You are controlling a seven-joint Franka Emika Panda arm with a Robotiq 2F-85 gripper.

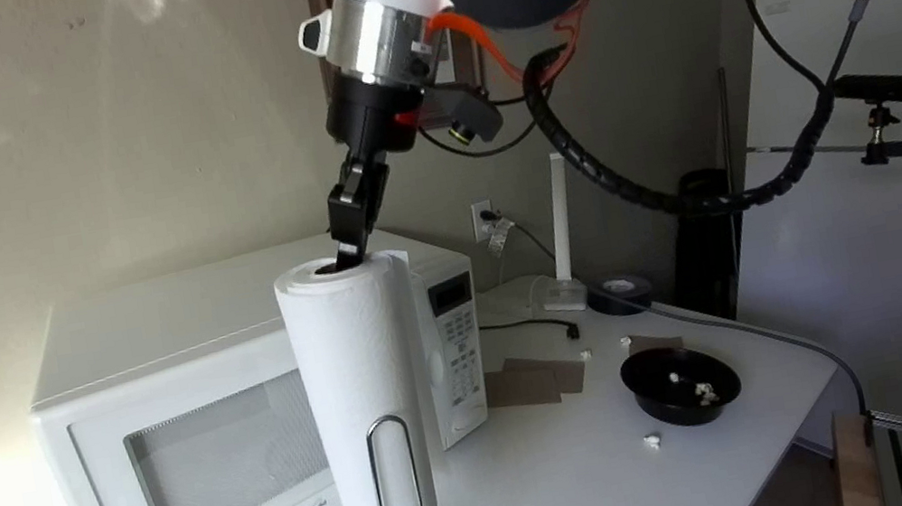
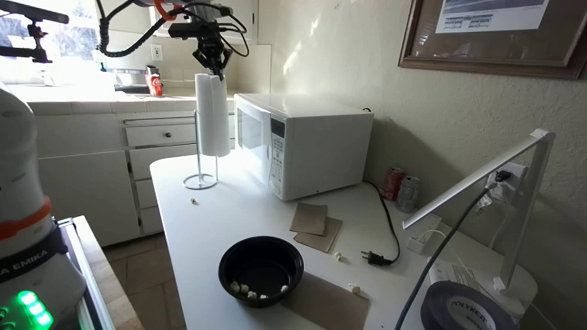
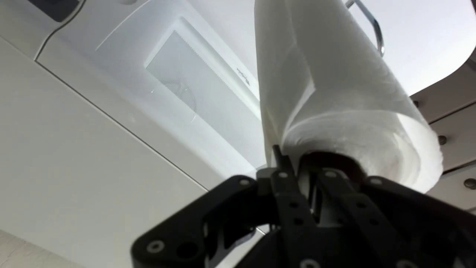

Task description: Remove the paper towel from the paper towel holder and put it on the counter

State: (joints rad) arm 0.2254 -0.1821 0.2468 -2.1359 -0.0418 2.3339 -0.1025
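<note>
The white paper towel [image 1: 343, 372] hangs upright from my gripper, and its bottom is above the holder's base ring in an exterior view [image 2: 213, 121]. My gripper [image 1: 348, 256] is shut on the roll's top rim, one finger in the dark core and one outside, as the wrist view [image 3: 293, 163] shows. The paper towel holder [image 1: 377, 485] stands on the white counter [image 1: 563, 482]. Its wire loop is beside the roll; its base ring [image 2: 200, 188] rests on the counter. A thin rod rises from the base to the roll's bottom; whether it enters the core is hidden.
A white microwave [image 2: 328, 153] stands close beside the roll. A black bowl [image 2: 261, 270] with popcorn, brown sheets [image 2: 309, 219], a power cord [image 2: 378, 259], a desk lamp [image 2: 523, 215], cans [image 2: 407, 195] and a tape roll [image 2: 463, 309] are also on the counter.
</note>
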